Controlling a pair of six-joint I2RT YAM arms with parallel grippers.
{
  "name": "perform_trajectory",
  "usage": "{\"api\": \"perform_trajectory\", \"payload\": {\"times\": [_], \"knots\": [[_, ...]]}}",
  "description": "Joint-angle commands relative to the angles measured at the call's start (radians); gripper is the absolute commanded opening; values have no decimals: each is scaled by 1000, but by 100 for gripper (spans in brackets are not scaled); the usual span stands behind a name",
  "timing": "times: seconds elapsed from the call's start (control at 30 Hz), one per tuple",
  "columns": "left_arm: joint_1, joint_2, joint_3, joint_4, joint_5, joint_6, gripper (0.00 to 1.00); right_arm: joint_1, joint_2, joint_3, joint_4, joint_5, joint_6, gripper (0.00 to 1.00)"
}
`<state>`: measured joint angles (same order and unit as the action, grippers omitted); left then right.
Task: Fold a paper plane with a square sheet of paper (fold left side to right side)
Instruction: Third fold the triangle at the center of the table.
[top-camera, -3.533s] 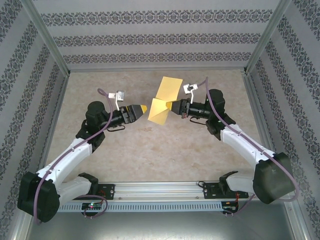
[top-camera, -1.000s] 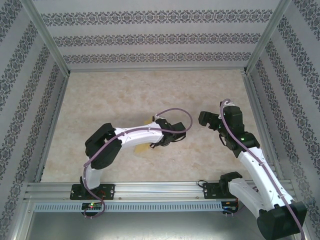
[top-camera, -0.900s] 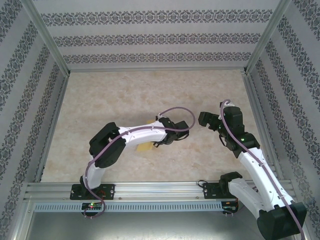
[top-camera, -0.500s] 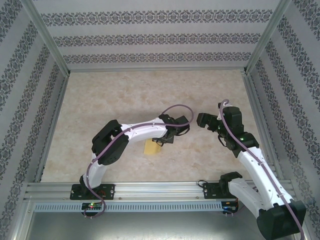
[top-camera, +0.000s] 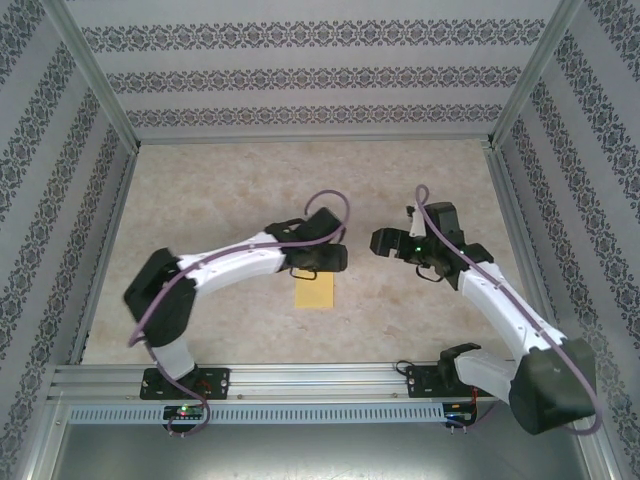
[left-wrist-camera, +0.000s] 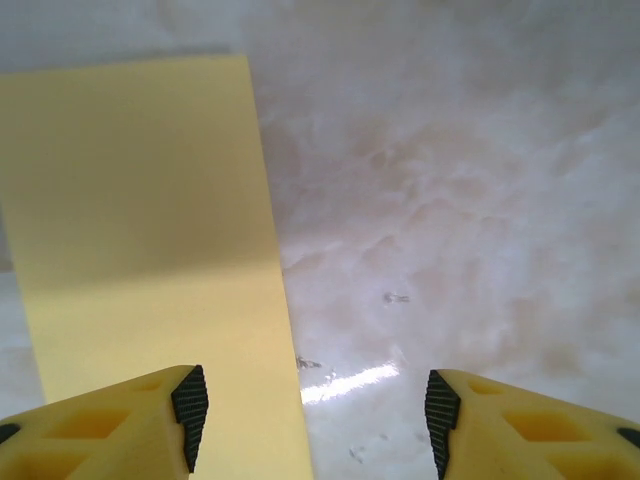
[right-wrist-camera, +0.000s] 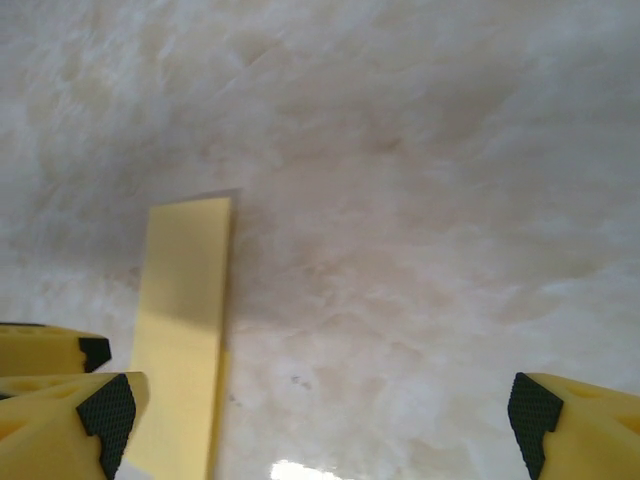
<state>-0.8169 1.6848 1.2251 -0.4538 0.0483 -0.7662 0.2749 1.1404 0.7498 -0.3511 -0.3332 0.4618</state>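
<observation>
Top external shows the square sheet of paper (top-camera: 314, 292) lying flat on the table (top-camera: 220, 200), near the middle and a little toward the arms' side; what shows of it is a small yellow-orange oblong (no pointed dart yet, so I judge the folding far from finished). No tray or box comes into it; the sheet rests straight on the tabletop.

In the left wrist view the paper (left-wrist-camera: 140, 250) runs lengthwise away from the fingers, up the frame, with its straight right edge passing just inside the left finger; the left gripper (left-wrist-camera: 312, 405) stands with jaws parted and the sheet's right part between them beside bare table, so the sheet lies toward one side of the gap, not centred in it.

In the right wrist view the paper (right-wrist-camera: 185, 330) is a narrow strip at the left, beside that gripper's left finger; the right gripper (right-wrist-camera: 320, 410) is spread very wide and empty, with most of its gap over bare table.

The left gripper is the nearer of the two, right over the sheet's far end; my guess is the next grasp turns on keeping that long edge between the pads.
</observation>
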Motion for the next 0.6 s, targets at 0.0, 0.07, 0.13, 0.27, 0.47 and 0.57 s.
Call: {"api": "perform_trajectory", "payload": {"times": [0.0,0.07,0.13,0.27,0.47,0.57], "knots": [[72,-129,-140,167,71,16,63,64,86,50,91,-83,30,83],[123,-198,-228,203,93,9,62,105,164,74,135,-100,50,70],[170,-249,-313,253,138,-9,61,148,249,109,172,-103,60,61],[235,-298,-447,382,230,-46,61,214,410,192,222,-67,62,48],[252,-234,-493,445,295,-54,62,237,594,296,273,-71,61,46],[252,-194,-492,452,304,-64,62,244,663,339,266,-76,51,46]]}}
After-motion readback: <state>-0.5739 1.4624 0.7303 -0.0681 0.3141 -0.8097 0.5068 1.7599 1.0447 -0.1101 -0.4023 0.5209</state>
